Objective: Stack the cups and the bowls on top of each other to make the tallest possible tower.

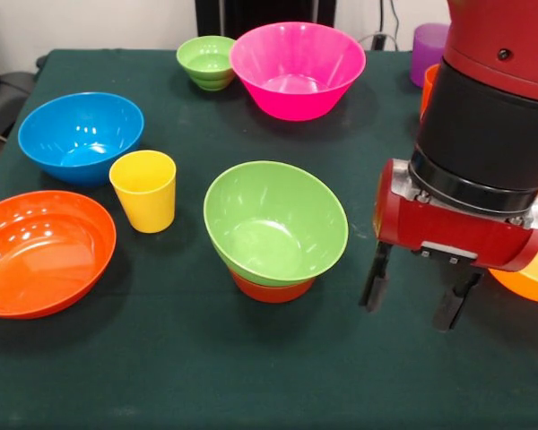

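The gripper (417,301) hangs with its 2 fingers (375,279) apart and empty, just right of the tower (274,228): a green bowl seated on a red-orange bowl (271,289). The yellow cup (144,190) stands well left, on a dark green tablecloth (251,376)

We see a matt dark green cloth table cover (161,376) under glossy, smooth plastic ware: a medium green round bowl (275,221), a large pink bowl (297,67), a blue bowl (81,136) and a yellow tumbler (144,190). The small green bowl (206,61) looks ribbed.
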